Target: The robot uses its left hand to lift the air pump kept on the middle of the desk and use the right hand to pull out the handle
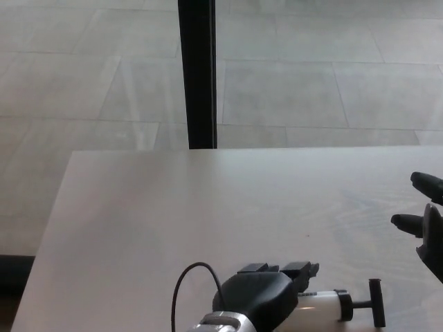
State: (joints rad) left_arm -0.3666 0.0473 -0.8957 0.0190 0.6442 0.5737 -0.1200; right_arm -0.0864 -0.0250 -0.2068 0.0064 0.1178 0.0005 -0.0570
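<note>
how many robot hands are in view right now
2: the left robot hand low at centre, over the air pump; the right robot hand at the right edge, partly cut off.

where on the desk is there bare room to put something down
Bare: the desk from its far edge to the left hand, plus the strip between the pump's handle and the right hand. Crowded: the near edge, where the left hand covers the air pump.
</note>
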